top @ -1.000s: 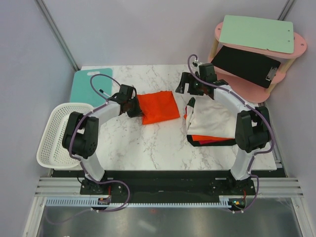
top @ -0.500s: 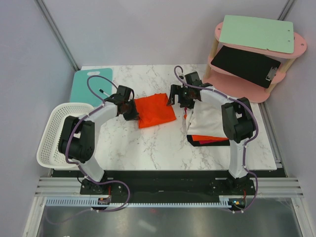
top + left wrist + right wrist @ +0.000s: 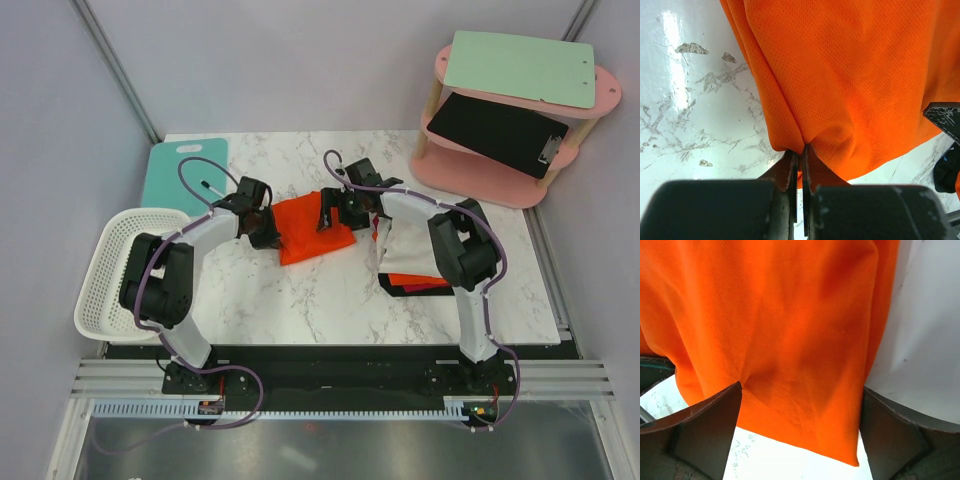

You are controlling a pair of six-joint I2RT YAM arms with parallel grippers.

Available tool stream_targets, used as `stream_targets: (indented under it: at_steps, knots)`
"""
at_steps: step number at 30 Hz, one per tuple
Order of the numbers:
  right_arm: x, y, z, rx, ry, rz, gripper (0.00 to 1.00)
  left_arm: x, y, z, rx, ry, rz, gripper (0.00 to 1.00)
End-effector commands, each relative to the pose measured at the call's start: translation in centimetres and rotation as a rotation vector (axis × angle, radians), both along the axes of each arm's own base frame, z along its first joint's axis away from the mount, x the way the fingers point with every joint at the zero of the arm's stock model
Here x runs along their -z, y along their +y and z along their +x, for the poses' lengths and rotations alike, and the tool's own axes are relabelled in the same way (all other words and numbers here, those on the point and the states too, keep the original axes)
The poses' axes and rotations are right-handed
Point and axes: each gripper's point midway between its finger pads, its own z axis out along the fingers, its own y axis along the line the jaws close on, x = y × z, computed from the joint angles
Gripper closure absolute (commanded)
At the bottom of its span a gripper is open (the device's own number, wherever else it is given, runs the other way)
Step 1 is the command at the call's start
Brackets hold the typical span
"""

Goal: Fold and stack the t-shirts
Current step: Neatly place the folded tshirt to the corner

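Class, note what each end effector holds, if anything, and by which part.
Left end effector pinches the orange t-shirt by its bunched left edge. Right end effector is open over the t-shirt's opposite edge, gripping nothing.

One orange t-shirt (image 3: 312, 230) at centre; more orange cloth (image 3: 415, 279) at three o'clock, number unclear, under one white cloth sheet (image 3: 425, 240). Two arms: left arm (image 3: 205, 232), right arm (image 3: 410, 205). One white latticed basket (image 3: 110, 270) at nine o'clock, one teal cutting board (image 3: 180, 172) at ten. One pink two-tier shelf (image 3: 470, 178) at two o'clock bears two clipboards: mint clipboard (image 3: 518, 66), black clipboard (image 3: 497, 132).
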Motion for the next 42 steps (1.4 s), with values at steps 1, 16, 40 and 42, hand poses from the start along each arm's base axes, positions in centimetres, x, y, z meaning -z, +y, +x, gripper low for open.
stream_targets:
  at_steps: [1, 16, 40, 42]
  knots:
    - [3.9, 0.1, -1.8, 0.009, 0.098, -0.07, 0.03, 0.4, 0.5, -0.1, 0.015, -0.001, 0.021, 0.98]
    - [-4.8, -1.9, -0.4, 0.038, -0.19, -0.146, 1.0, -0.6, 4.4, -3.1, -0.052, 0.013, 0.176, 0.08]
    - [-18.9, -18.3, -8.8, 0.407, -0.42, -0.306, 1.0, 4.6, 5.3, -4.5, -0.048, 0.129, 0.239, 0.08]
    - [-19.0, -20.1, -9.2, 0.441, -0.416, -0.297, 1.0, 4.6, 5.1, -4.4, -0.045, 0.128, 0.231, 0.09]
